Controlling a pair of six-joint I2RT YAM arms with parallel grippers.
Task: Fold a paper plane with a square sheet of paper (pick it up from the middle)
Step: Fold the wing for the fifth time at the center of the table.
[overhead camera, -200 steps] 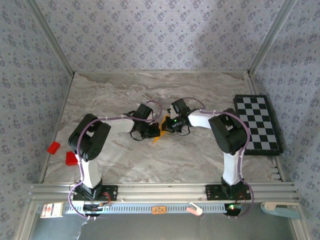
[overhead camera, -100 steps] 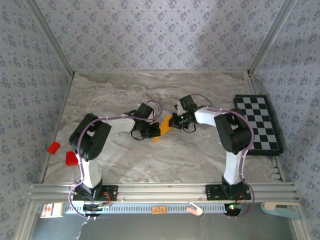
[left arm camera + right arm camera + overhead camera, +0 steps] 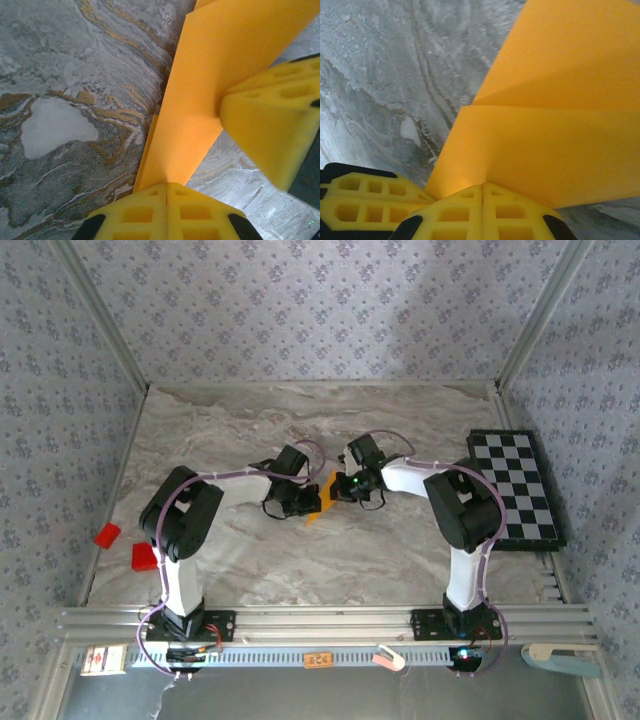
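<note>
The orange-yellow square sheet of paper, folded into a narrow pointed shape, hangs between both grippers over the middle of the marble table. My left gripper is shut on its lower left end, and in the left wrist view the paper runs up from the closed yellow pads. My right gripper is shut on the paper's upper right part. In the right wrist view a fold line crosses the paper above the closed pads. The left gripper's yellow fingers show at the lower left there.
A black-and-white checkerboard lies at the table's right edge. Two small red blocks sit near the left edge beside the left arm's base. Patterned walls close in the table on three sides.
The right gripper swung out to the right with the paper, spreading it wider, then came back toward the left gripper. The left arm has hardly moved.
</note>
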